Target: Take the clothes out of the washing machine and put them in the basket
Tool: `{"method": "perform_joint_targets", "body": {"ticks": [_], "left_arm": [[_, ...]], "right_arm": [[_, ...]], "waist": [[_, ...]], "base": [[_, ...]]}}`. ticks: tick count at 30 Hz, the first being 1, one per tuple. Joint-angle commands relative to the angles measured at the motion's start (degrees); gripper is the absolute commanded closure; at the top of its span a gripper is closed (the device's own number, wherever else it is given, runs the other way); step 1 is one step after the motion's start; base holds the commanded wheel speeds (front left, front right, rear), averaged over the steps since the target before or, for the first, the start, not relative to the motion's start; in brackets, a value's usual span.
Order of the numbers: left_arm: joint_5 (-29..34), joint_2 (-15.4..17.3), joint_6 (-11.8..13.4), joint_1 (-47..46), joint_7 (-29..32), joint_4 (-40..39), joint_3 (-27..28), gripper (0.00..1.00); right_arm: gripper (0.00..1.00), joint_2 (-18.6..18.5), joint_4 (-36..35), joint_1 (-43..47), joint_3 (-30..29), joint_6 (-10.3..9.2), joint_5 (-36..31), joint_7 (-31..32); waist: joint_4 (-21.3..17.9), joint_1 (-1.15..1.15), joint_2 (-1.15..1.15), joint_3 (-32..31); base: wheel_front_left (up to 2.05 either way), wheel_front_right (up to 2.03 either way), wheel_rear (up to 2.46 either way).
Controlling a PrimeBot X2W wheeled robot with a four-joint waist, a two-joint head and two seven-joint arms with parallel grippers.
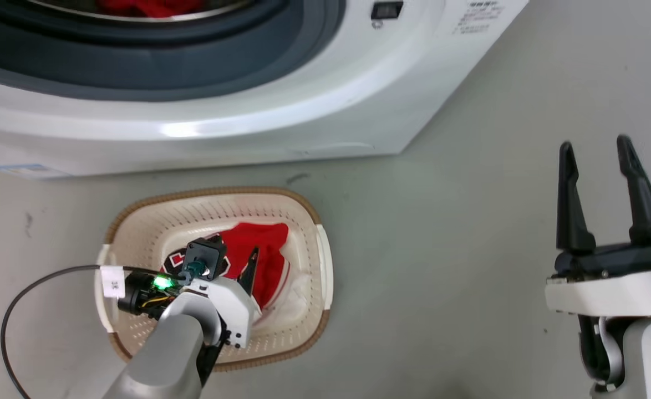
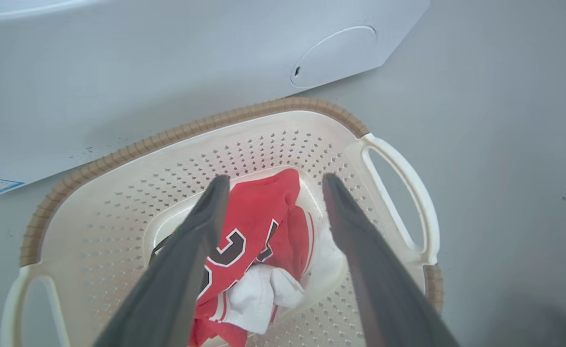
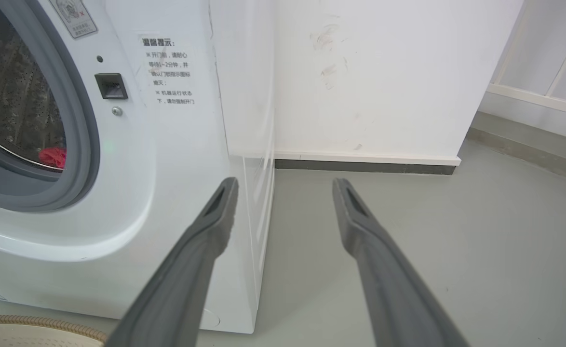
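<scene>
The cream basket (image 1: 203,197) with its brown rim sits on the floor just in front of the white washing machine (image 1: 303,111). A red jersey with black lettering (image 2: 256,217) lies crumpled in the basket (image 2: 244,115), with white cloth beside it. My left gripper (image 2: 274,179) hangs open over the jersey, holding nothing. More red clothes (image 1: 148,6) lie in the drum behind the grey seal, and the same clothes (image 3: 52,156) show in the right wrist view. My right gripper (image 1: 594,143) stands open and empty to the machine's right.
Grey floor (image 1: 442,249) stretches between the basket and my right arm. A black cable (image 1: 15,299) loops from my left wrist beside the basket. A white wall with dark baseboard (image 3: 360,166) stands right of the machine (image 3: 167,168).
</scene>
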Motion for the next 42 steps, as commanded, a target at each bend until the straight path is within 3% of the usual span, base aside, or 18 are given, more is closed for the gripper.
{"method": "perform_joint_targets", "body": {"ticks": [1, 16, 29, 36, 42], "left_arm": [[0.40, -0.14, 0.52, 1.23, -0.12, -1.75, 0.90, 0.00], [5.98, -2.58, 3.09, 15.62, -0.14, -23.30, 13.31, 0.00], [11.67, -6.95, 4.96, 22.95, -0.14, -43.39, 25.37, 0.00], [12.69, -7.69, 4.37, 22.38, -0.14, -43.80, 28.40, 0.00], [13.59, -7.50, 3.43, 15.95, -0.15, -39.39, 31.01, 0.00]], "right_arm": [[0.00, 0.05, 0.29, 0.97, -0.17, -0.04, -0.51, -0.14], [0.00, 0.05, 1.76, 7.08, -0.23, -0.04, -2.08, -0.14], [0.00, 0.04, 1.85, 9.24, 0.57, -0.04, -1.80, -0.14], [0.00, 0.05, 1.96, 9.46, 0.71, -0.04, -1.33, -0.14], [0.00, 0.05, 1.51, 7.49, 1.10, -0.04, -0.82, -0.14]], "waist": [[1.54, 0.00, 0.00, -3.05], [4.39, 0.00, 0.00, -13.92], [4.53, 0.00, 0.00, -17.71], [3.95, 0.00, 0.00, -18.19], [2.54, 0.00, 0.00, -16.09]], "base": [[0.00, 0.00, 0.00], [0.00, 0.00, 0.00], [0.00, 0.00, 0.00], [0.00, 0.00, 0.00], [0.00, 0.00, 0.00]]}}
